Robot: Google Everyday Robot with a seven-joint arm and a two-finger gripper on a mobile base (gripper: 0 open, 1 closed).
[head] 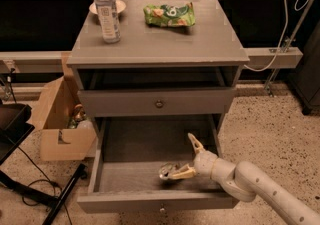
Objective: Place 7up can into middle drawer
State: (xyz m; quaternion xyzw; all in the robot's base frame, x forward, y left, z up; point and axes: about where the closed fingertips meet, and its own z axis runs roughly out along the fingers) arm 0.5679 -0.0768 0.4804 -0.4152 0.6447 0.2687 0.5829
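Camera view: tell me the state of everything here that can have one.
7up can: resting in the middle drawer near its front, not gripped.
middle drawer: pulled out, open.
upper drawer: shut.
gripper: inside the middle drawer beside the can, jaws open.
water bottle: upright, capped, on the cabinet top.
snack bag: lying flat on the cabinet top.
cardboard box: on the floor, flaps open.

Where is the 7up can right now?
Camera view: the can lies inside the open middle drawer, near its front, right of centre, by the lower fingertip of the open gripper.
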